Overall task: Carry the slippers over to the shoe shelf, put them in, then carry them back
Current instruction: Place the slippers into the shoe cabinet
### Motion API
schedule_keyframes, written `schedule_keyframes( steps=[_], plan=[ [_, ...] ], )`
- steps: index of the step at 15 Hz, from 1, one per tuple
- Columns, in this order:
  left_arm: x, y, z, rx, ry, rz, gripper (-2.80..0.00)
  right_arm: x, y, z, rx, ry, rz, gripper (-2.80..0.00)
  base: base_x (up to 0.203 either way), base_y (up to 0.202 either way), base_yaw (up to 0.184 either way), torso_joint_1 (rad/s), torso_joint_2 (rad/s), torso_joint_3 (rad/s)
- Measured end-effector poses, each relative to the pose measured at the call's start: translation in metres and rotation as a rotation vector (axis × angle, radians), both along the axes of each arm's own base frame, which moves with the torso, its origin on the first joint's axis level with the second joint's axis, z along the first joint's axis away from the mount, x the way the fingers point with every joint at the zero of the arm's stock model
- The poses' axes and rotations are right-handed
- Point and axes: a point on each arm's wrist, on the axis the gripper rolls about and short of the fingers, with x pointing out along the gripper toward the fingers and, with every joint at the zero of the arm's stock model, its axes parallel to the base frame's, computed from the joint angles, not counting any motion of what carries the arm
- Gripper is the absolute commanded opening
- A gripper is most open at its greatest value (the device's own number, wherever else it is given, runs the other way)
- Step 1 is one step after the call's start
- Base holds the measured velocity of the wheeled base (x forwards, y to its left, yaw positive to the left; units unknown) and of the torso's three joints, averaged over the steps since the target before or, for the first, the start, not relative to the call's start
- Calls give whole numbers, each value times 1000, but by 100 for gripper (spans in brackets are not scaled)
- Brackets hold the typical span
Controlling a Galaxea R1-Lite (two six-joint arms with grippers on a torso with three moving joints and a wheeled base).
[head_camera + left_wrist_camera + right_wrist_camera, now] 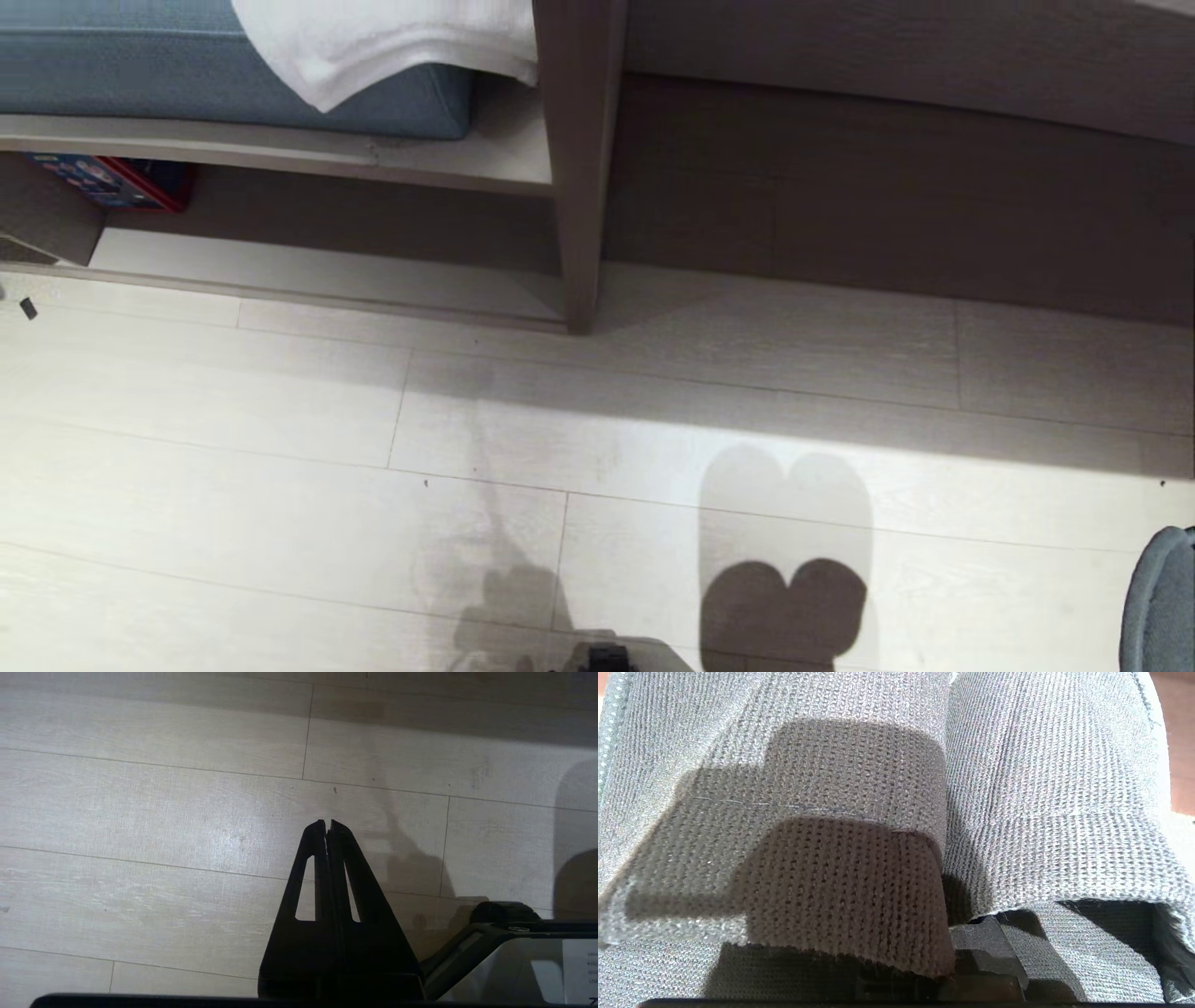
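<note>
Both slippers point(1017, 812) hang clamped in the right pincer point(985, 942), the left pincer point(327, 823) pressed together and idle over the floor point(140, 812), so the carrying step appears underway; next calls for closing on the shoe shelf point(579, 187) ahead.

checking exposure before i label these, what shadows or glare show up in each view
Head view: heart-shaped double shadow on the floor, shelf interior dim. Left wrist view: bright glare patch on the planks ahead of the left gripper. Right wrist view: slippers fill the frame, blocky shadow across the knit.
</note>
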Motion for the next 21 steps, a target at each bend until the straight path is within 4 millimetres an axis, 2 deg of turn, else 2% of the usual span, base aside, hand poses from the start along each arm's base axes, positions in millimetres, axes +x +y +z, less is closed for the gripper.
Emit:
schedule_keyframes(
  steps=[21],
  plan=[
    [0,0,0,0,0,0,-280,0,0,0,4,1,0,-280,0,0,0,2,2,200]
  ],
)
